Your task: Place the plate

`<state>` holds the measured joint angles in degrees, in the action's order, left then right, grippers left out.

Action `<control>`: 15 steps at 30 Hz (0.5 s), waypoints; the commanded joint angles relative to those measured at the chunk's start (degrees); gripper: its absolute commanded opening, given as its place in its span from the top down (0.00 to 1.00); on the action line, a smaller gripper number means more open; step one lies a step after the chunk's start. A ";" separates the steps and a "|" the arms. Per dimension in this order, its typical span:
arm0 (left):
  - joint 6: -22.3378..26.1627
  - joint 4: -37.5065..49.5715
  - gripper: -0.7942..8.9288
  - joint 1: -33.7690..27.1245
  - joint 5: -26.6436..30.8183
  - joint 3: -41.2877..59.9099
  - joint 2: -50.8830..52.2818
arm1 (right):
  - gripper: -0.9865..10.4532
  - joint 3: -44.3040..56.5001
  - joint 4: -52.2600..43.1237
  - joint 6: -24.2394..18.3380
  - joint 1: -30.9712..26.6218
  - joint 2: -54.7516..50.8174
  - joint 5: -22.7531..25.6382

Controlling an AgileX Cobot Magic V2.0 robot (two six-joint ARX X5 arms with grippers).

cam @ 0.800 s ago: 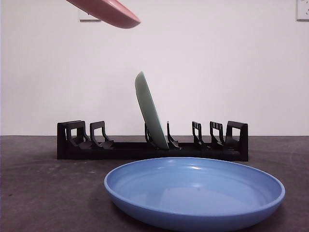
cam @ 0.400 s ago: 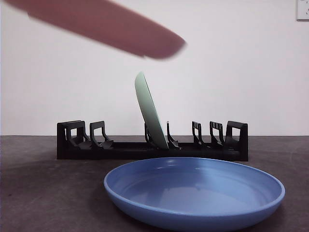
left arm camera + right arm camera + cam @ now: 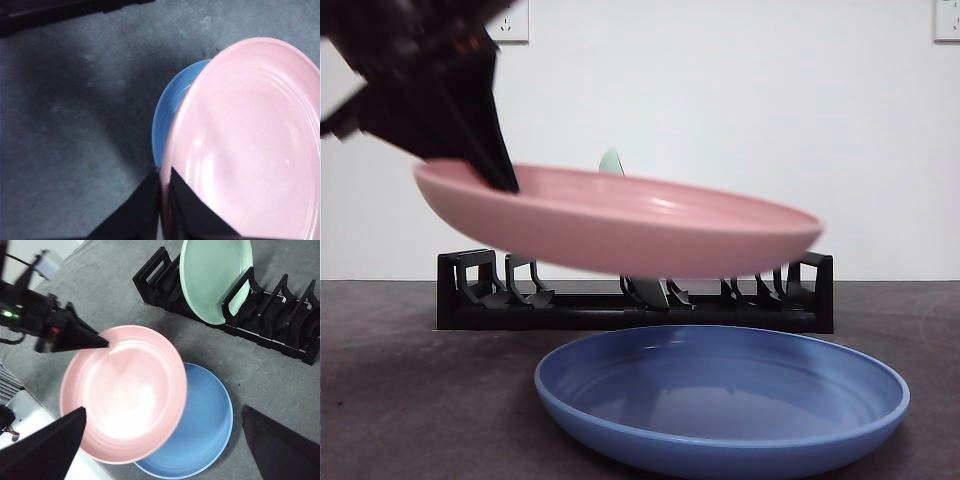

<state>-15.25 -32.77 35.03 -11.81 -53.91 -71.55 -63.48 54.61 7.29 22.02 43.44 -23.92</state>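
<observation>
My left gripper (image 3: 492, 172) is shut on the rim of a pink plate (image 3: 620, 225), holding it nearly level in the air. In the left wrist view its jaws (image 3: 165, 176) pinch the pink plate (image 3: 250, 140) at the edge. The plate hangs above a blue plate (image 3: 720, 400) lying flat on the table, and in front of a black rack (image 3: 460, 290). A green plate (image 3: 215, 275) stands upright in a middle slot of the rack (image 3: 280, 335). My right gripper (image 3: 164, 411) is open, high above the pink plate (image 3: 125, 395) and holding nothing.
The rack has free slots on both sides of the green plate (image 3: 611, 160). From above, the blue plate (image 3: 205, 425) is partly covered by the pink one. Dark grey table spreads to the left of the plates (image 3: 75, 125).
The pink plate has come down from the upper left, moved right and levelled out above the blue plate. The left gripper has come into the front view with it.
</observation>
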 commanded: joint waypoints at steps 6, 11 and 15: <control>-0.46 8.04 0.91 1.84 -3.78 -0.63 -6.97 | 0.48 -0.57 -0.52 -0.48 0.24 0.31 0.00; -0.52 9.44 0.91 2.19 -3.72 -0.63 -11.26 | 0.48 -0.57 -0.55 -0.48 0.24 0.31 0.07; -0.98 11.78 0.91 2.58 -3.72 -0.63 -13.97 | 0.48 -0.57 -0.96 -0.48 0.24 0.33 0.37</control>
<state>-15.70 -21.98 36.99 -15.16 -53.91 -84.51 -63.48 54.43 7.29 22.02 43.44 -23.77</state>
